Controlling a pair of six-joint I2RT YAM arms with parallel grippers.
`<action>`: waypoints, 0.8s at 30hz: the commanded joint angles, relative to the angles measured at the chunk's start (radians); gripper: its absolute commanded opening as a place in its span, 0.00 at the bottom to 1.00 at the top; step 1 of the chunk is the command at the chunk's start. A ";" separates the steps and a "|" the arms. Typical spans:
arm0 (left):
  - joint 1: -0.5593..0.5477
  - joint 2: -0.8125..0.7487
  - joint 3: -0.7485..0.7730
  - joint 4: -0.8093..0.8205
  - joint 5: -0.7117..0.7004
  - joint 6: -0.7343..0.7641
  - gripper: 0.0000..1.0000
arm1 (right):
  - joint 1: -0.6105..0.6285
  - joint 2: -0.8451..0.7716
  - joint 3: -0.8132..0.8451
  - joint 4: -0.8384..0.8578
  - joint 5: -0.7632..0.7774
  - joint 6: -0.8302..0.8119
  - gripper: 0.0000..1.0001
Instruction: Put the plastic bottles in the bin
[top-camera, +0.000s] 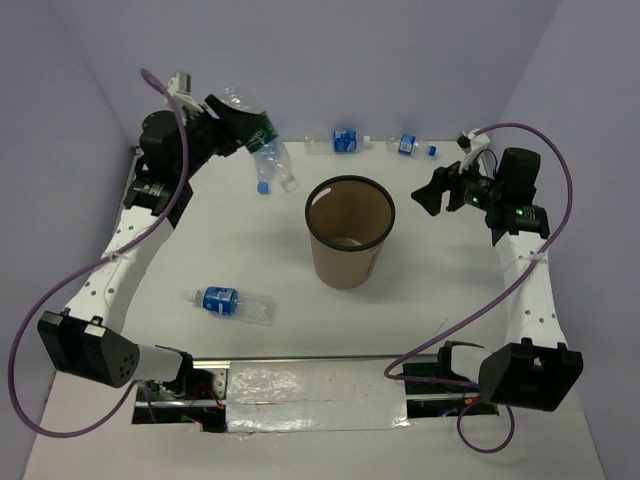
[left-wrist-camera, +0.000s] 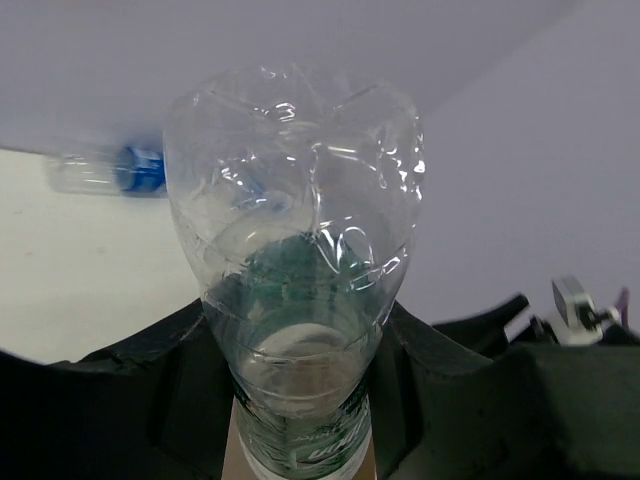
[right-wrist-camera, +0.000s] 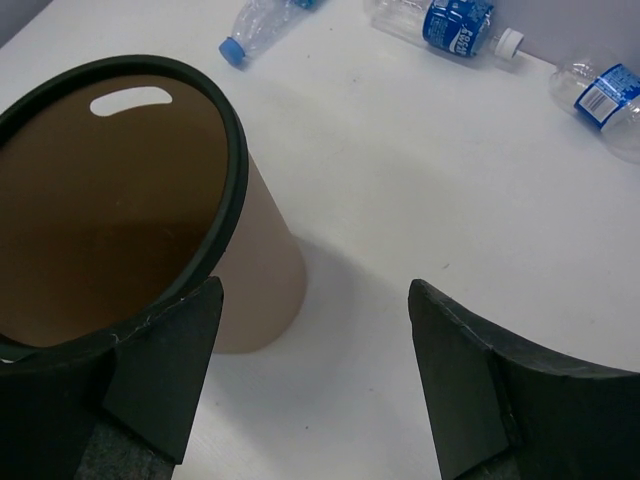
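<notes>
Green-label bottle (top-camera: 262, 137): pinched in my left claw (top-camera: 238, 118), raised over the far left of the bench (top-camera: 440, 290). My jaws stand about half closed against its sides near the label, and its base points toward my wrist.

Right claw (top-camera: 437, 192): spread wide and gripping nothing, stationed to the right of the bin (top-camera: 345, 262) and apart from it.

Bin: one, upright, mid-bench, brown with a black rim.

Bottles counted: five, all outside the bin, one in my left claw and four lying on the bench:
- The blue-cap bottle (top-camera: 263, 186) lies just below the held one.
- The middle far bottle (top-camera: 345, 140) and the right far bottle (top-camera: 405, 145), both blue-labelled, lie along the far edge behind the bin.
- The near bottle (top-camera: 222, 299), blue-labelled, lies front left of the bin.

Claws counted: two
</notes>
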 joint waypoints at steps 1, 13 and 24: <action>-0.114 0.044 0.070 0.080 0.019 0.101 0.00 | -0.010 -0.010 0.044 0.048 -0.011 0.052 0.83; -0.444 0.172 0.160 0.010 -0.229 0.435 0.18 | -0.008 -0.022 0.001 0.082 0.025 0.081 0.91; -0.497 0.133 0.113 0.016 -0.162 0.487 1.00 | 0.010 0.082 0.007 0.114 0.074 0.126 0.96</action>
